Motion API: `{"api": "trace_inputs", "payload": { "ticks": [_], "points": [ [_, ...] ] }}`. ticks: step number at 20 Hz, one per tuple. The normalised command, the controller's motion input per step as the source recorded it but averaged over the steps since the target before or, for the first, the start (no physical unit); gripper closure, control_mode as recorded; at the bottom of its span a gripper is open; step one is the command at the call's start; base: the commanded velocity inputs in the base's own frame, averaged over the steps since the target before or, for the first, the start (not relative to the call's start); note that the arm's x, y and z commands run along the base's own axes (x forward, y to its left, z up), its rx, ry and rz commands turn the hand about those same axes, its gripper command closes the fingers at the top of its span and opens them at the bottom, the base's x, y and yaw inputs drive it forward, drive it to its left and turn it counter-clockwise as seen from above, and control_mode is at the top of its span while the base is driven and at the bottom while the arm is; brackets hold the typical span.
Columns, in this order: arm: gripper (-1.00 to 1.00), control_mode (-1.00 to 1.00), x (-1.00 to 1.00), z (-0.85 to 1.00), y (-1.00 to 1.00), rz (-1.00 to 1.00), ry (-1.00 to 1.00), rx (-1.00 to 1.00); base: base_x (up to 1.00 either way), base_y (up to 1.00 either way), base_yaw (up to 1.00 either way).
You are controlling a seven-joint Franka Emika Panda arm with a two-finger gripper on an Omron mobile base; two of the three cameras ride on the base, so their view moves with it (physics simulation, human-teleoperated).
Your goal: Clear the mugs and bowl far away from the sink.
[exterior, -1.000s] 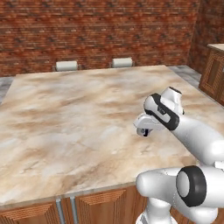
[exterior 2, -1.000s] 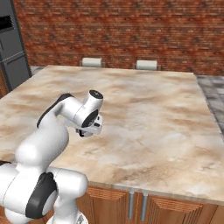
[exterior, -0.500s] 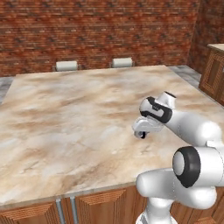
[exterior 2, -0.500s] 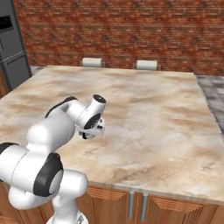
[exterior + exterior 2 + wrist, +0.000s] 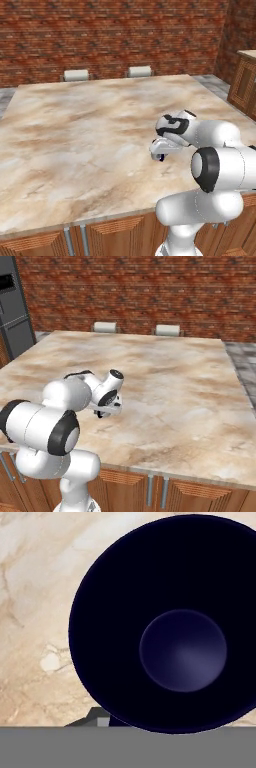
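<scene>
While the arm folds low over the marble-patterned table (image 5: 75, 140), the left base view shows the gripper (image 5: 161, 153) hanging just above the stone near the table's front right, a sliver of dark blue at its tips. From the right base view, the gripper (image 5: 105, 411) sits tucked under the white wrist, jaws drawn narrow on something small and dark. Along the hand view, a dark blue mug (image 5: 170, 624) lies directly under the gripper, its round, smooth, glossy inside facing the camera, its axis in line with the hand. I judge the mug held below its rim, ready for setting down.
</scene>
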Motion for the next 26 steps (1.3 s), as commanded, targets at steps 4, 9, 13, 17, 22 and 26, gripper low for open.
{"api": "trace_inputs", "payload": {
  "ticks": [4,9,13,17,22,26],
  "points": [
    [1.0,-1.0,0.21,-0.31,-0.04,0.05,0.0,0.0,0.0,0.0,0.0],
    [1.0,-1.0,0.2,-0.29,-0.02,0.05,0.0,0.0,0.0,0.0,0.0],
    [1.0,-1.0,0.18,-0.28,-0.01,0.04,0.0,0.0,0.0,0.0,0.0],
    [1.0,-1.0,0.23,-0.27,-0.02,0.04,0.0,0.0,0.0,0.0,0.0],
    [-1.0,-1.0,0.18,-0.33,-0.01,0.04,0.0,0.0,0.0,0.0,0.0],
    [-1.0,-1.0,0.15,-0.17,0.0,0.03,0.0,0.0,0.0,0.0,0.0]
  ]
}}
